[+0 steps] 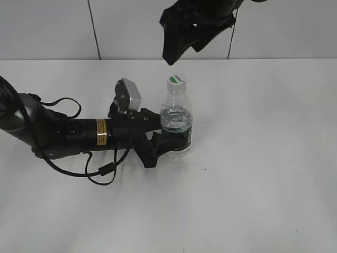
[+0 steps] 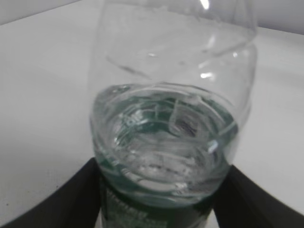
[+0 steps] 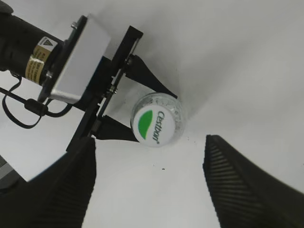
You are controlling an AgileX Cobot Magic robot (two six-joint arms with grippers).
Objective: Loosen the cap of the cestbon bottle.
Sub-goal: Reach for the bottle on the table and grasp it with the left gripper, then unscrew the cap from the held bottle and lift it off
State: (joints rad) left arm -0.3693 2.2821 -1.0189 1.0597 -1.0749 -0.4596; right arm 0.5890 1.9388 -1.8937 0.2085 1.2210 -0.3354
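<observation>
The cestbon bottle (image 1: 176, 124) stands upright on the white table, clear plastic with a dark green label band, partly filled with water. Its cap (image 1: 176, 80), white with a green leaf mark on top, sits on the neck. My left gripper (image 1: 171, 138) is shut on the bottle at the label, its black fingers on either side of the bottle (image 2: 171, 137) in the left wrist view. My right gripper (image 1: 181, 45) is open and empty, hovering above the cap. In the right wrist view the cap (image 3: 153, 126) lies above and between the open fingers (image 3: 149, 185).
The left arm (image 1: 63, 132) lies low across the table from the left, with a loose black cable (image 1: 100, 171) beside it. A white tiled wall (image 1: 131, 26) stands behind the table.
</observation>
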